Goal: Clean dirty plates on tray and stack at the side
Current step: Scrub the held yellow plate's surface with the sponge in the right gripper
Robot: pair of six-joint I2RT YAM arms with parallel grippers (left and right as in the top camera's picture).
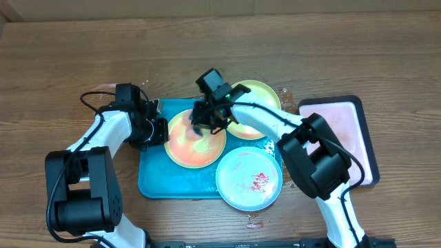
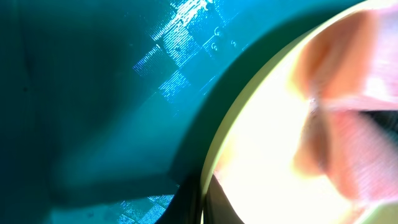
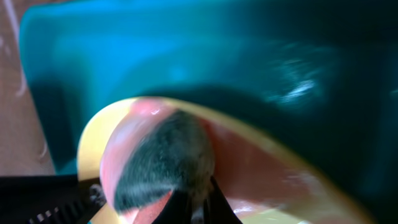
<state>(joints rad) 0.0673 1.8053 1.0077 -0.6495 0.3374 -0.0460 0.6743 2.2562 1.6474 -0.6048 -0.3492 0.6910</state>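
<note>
From where I stand, the step in hand looks to be the wiping of the first plate. The teal tray (image 1: 155, 182) lies in the middle of the table (image 1: 69, 55). On it is the smeared yellow-green plate (image 1: 196, 148), with an orange-red film over most of its face. The left gripper (image 1: 157, 131) is at the left rim of this plate. In its own camera the pale rim runs down between the two dark fingers, so I judge it is closed on the rim to hold the plate steady. The right gripper (image 1: 205, 124) is over the upper part of the same plate, its jaws pinched on a dark grey pad (image 3: 165, 158) that presses on the reddish surface. The picture there is blurred, so I cannot say if the pad is a sponge or a cloth. The second yellow-green plate (image 1: 258, 103) sits at the far right corner of the tray, partly under the right arm. The pale blue plate (image 1: 241, 182), with red spots, hangs over the near right edge. Beside the tray to the right is a pink tray (image 1: 341, 127), with no plate on it. I think the work is at an early stage, as no plate is stacked aside. The next move calls for rubbing the pad across the whole smear while the left side grips firmly, because a loose plate would slide under the pad.
</note>
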